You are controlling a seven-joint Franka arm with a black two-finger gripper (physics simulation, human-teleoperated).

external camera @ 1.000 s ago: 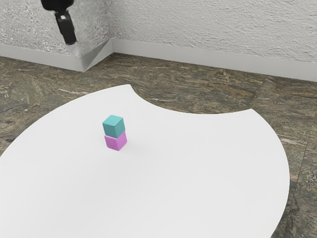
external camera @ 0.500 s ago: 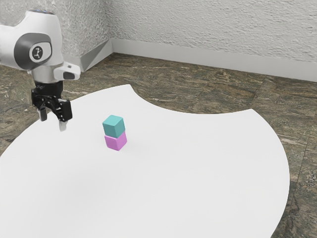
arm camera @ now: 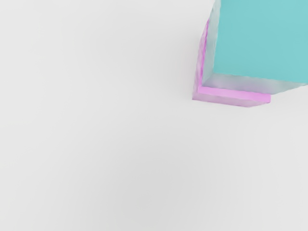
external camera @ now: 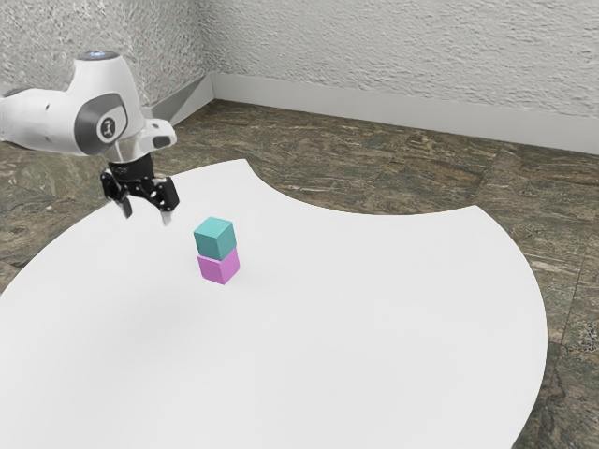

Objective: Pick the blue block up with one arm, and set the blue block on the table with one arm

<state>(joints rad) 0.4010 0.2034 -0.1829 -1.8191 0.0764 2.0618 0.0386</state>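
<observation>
Tool [external camera: 147,211]: fingers apart, with a gap between them; raised above the surface, toward the exterior view's left of the blocks and well clear of both.
Arm [external camera: 58,122]: white, reaching in from the exterior view's left, its hand pointing down.
Blue block [external camera: 215,238]: teal-blue, resting on top of the pink block, untouched by the tool.
Pink block [external camera: 219,267]: standing on the surface directly under the blue block, the two slightly out of line.
Surface [external camera: 374,327]: white, round-edged, with a curved notch in its far side; the stack stands toward the exterior view's left.
Floor [external camera: 374,178]: brown, streaked stone look.
Wall [external camera: 402,47]: rough, pale, at the far side.
</observation>
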